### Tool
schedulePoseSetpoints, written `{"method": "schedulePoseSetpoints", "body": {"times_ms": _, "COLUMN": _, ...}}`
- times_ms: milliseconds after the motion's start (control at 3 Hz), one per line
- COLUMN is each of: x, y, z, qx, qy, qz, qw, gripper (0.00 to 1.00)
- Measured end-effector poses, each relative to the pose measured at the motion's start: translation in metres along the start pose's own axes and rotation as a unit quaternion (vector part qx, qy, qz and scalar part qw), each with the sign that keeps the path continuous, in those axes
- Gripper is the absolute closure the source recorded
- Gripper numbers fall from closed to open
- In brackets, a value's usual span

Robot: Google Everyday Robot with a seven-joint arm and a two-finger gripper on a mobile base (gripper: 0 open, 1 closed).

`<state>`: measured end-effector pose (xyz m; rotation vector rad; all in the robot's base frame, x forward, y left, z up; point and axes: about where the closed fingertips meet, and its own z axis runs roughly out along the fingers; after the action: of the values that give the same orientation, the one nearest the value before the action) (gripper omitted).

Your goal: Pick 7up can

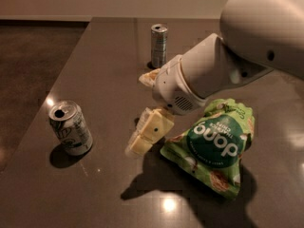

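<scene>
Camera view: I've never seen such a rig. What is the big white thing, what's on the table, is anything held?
The white shape is a robot arm, seen by one camera looking down at a dark table. Its gripper hovers mid-table, cream jaws apart, holding nothing. At the picture's left stands the 7up can, short, opened. Farther back stands a slim silver can. Right of the gripper lies a green chip bag.
</scene>
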<state>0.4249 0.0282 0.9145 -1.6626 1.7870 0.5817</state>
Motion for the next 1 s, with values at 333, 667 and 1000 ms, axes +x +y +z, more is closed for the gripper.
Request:
{"method": "schedulePoseSetpoints", "body": {"times_ms": 333, "x": -0.017, "y": 0.004, "z": 0.029, "qx": -0.012, "qy": -0.033, "qz": -0.003, "qw": 0.9994, "gripper": 0.00}}
{"method": "schedulePoseSetpoints", "body": {"times_ms": 667, "x": -0.034, "y": 0.002, "z": 0.058, "qx": -0.019, "qy": -0.056, "qz": -0.005, "qw": 0.9982, "gripper": 0.00}}
{"method": "schedulePoseSetpoints", "body": {"times_ms": 1000, "x": -0.056, "y": 0.004, "z": 0.078, "qx": -0.026, "qy": -0.076, "qz": -0.011, "qw": 0.9967, "gripper": 0.00}}
